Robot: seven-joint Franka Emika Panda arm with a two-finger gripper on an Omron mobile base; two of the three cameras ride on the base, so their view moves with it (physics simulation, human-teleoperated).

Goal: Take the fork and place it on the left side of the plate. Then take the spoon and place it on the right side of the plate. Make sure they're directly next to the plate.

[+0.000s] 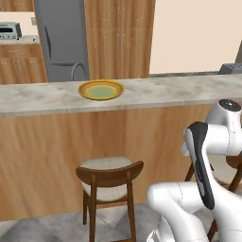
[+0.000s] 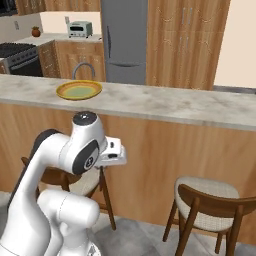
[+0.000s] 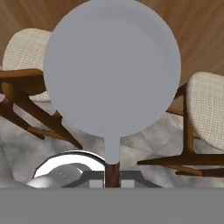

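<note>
- Spoon (image 3: 112, 65) looms in the middle of the hand view, its grey bowl up and its brown handle pinched in the closed gripper (image 3: 112, 175) at the bottom centre; it looks held near the neck, so I'd move slowly to avoid swing.
- Counter (image 1: 165, 92) runs across the middle of the left base view. Its front edge is the lip to clear, so lift well above it before reaching in.
- Stools (image 1: 109, 177) crowd the lower frame below the counter. Going up looks like the free way out.
- Plate (image 1: 100, 90) sits on the counter at upper centre, with bare stone to its right for setting the spoon close beside the rim.
</note>
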